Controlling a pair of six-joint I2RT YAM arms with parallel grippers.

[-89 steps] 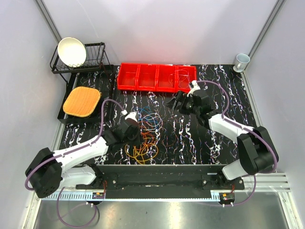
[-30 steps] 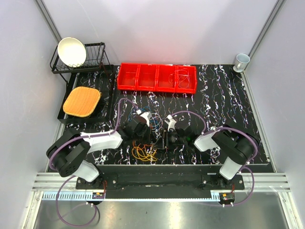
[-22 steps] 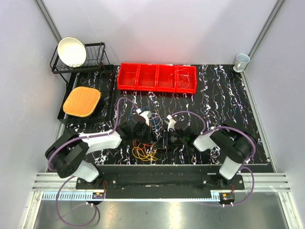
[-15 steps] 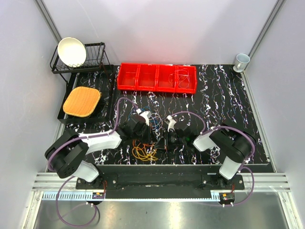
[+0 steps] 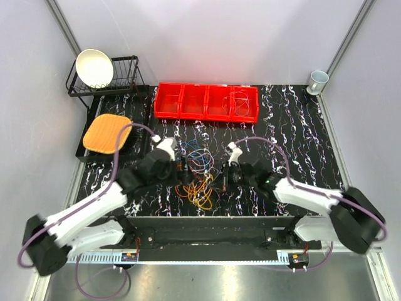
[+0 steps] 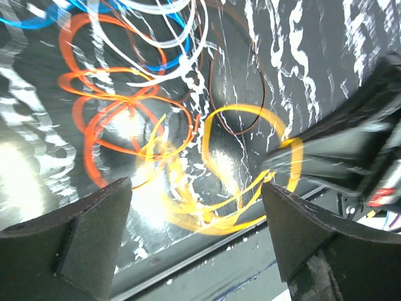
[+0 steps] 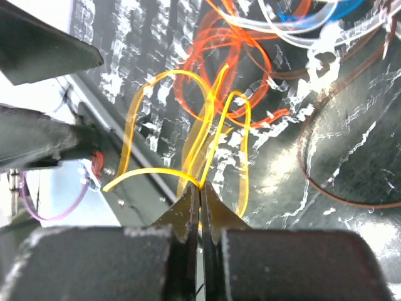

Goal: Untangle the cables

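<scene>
The cables (image 5: 197, 174) lie tangled on the black marbled table between my two grippers: blue and white loops (image 5: 199, 157) at the back, orange coils (image 5: 188, 187) and a yellow cable (image 5: 205, 197) nearer the front. My right gripper (image 5: 220, 179) is shut on the yellow cable (image 7: 212, 135), whose strands rise from the closed tips (image 7: 200, 188). My left gripper (image 5: 180, 169) stands open just left of the tangle, with nothing between its fingers (image 6: 94, 232). The yellow cable (image 6: 250, 113), orange coils (image 6: 119, 119) and a thin brown loop (image 6: 235, 94) lie beyond its tips (image 6: 197, 251).
A row of red bins (image 5: 207, 101) stands behind the cables, one holding a thin cable (image 5: 243, 103). A dish rack with a white bowl (image 5: 94, 68) and an orange mat (image 5: 108, 133) are at the back left. A cup (image 5: 317, 80) sits at the back right.
My right gripper has shut on the yellow cable. My left gripper has opened and risen. The yellow and orange coils have shifted slightly rightward.
</scene>
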